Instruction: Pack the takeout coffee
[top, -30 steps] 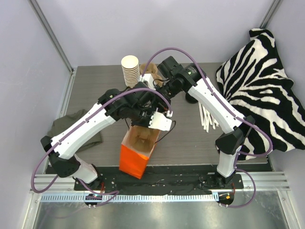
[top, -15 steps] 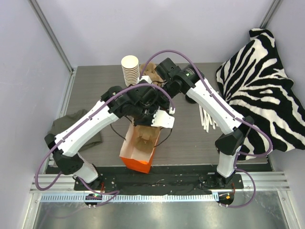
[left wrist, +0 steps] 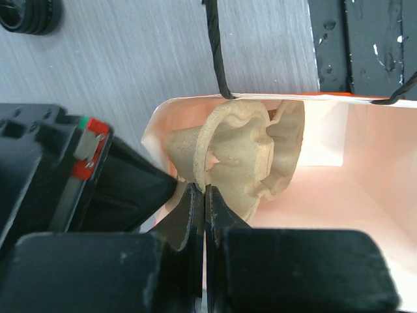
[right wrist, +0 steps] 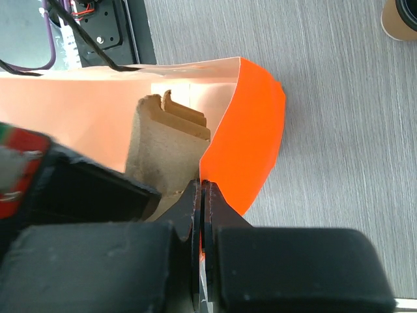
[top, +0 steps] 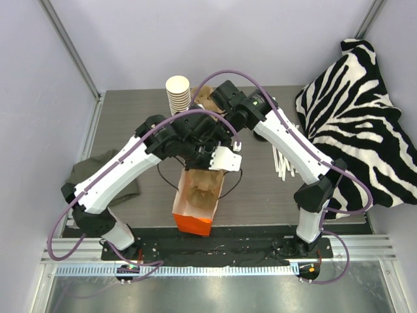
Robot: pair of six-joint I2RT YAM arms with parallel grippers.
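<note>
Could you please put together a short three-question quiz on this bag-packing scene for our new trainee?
1. Multiple choice: what sits inside the orange bag? A a pulp cup carrier; B a glass bottle; C a metal spoon.
2. True or false: the right gripper hangs open, clear of the bag.
3. Fill in: the zebra-striped cloth lies on the robot's ___ side.
Key: 1 A. 2 False: it is shut on the bag's rim. 3 right.
</note>
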